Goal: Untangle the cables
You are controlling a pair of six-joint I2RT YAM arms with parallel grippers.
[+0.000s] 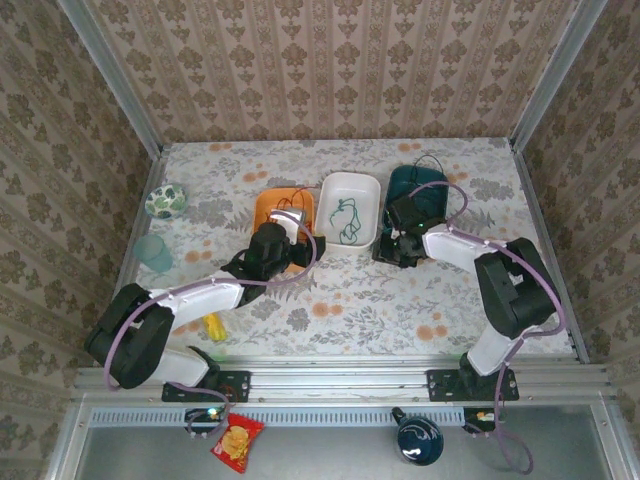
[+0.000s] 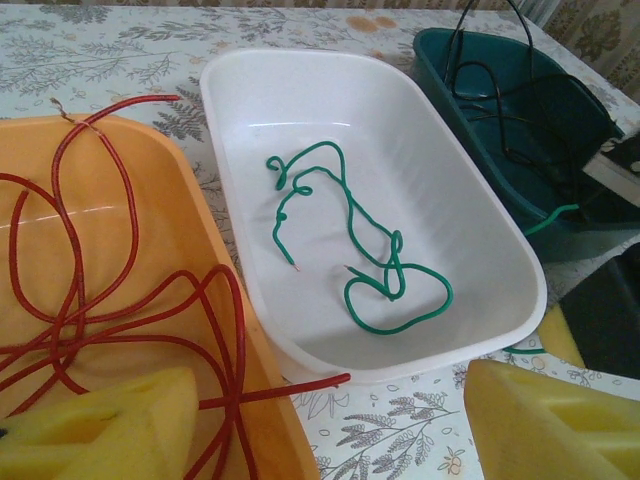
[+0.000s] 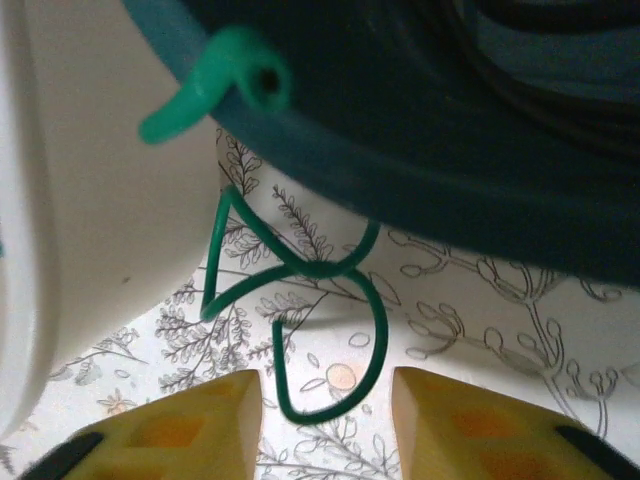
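The red cable (image 2: 80, 300) lies looped in the orange tray (image 2: 190, 240), one end poking over its rim toward the white tray (image 2: 500, 240). A green cable (image 2: 370, 260) curls inside the white tray. The black cable (image 2: 500, 110) sits in the teal tray (image 2: 450, 70). Another green strand (image 3: 330, 300) hooks over the teal tray's rim (image 3: 300, 160) and loops on the table. My right gripper (image 3: 325, 430) is open, the loop's low end between its yellow fingers (image 3: 480, 430). My left gripper (image 2: 330, 440) is open over the orange tray's near corner, holding nothing.
In the top view the three trays stand in a row mid-table, orange tray (image 1: 270, 205), white tray (image 1: 372, 195), teal tray (image 1: 405, 180). A patterned bowl (image 1: 165, 201) and a teal cup (image 1: 155, 252) stand at the left. A yellow object (image 1: 213, 327) lies by the left arm.
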